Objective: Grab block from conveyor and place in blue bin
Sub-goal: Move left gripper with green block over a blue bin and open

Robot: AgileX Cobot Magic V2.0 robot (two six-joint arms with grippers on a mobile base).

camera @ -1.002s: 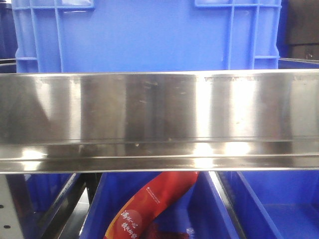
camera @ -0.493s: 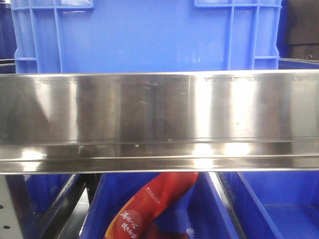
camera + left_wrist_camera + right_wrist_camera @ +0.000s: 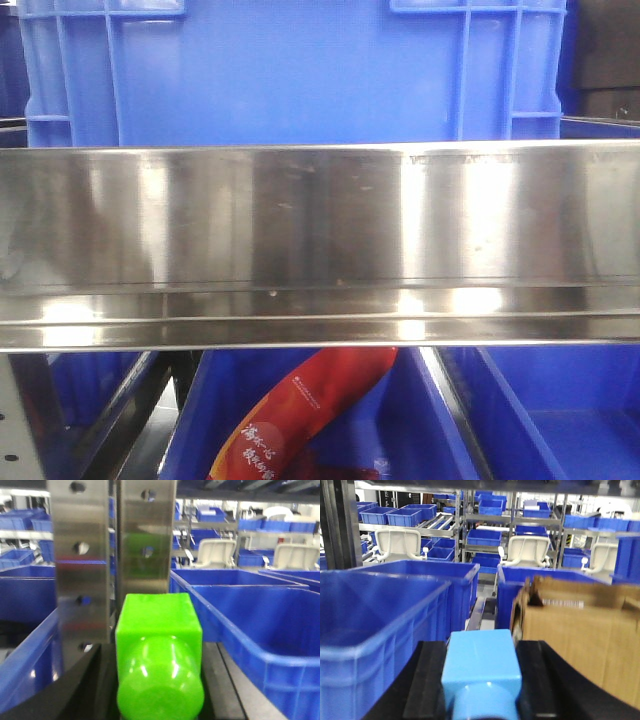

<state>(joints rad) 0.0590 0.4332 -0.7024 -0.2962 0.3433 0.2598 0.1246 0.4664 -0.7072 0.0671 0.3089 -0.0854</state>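
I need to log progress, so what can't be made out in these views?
Front view: steel beam blocks the middle; arms, conveyor unseen; red bag cut by beam and bottom edge.
Left wrist: green block blurred, near end cut by bottom edge.
Right wrist: blue block cut by bottom edge.

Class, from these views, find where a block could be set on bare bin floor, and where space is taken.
Front view: the right bin shows bare floor, between its slanted left wall and the steel rail above. The middle bin is crowded by a red packet. Left wrist view: the large bin right of the green block looks empty.
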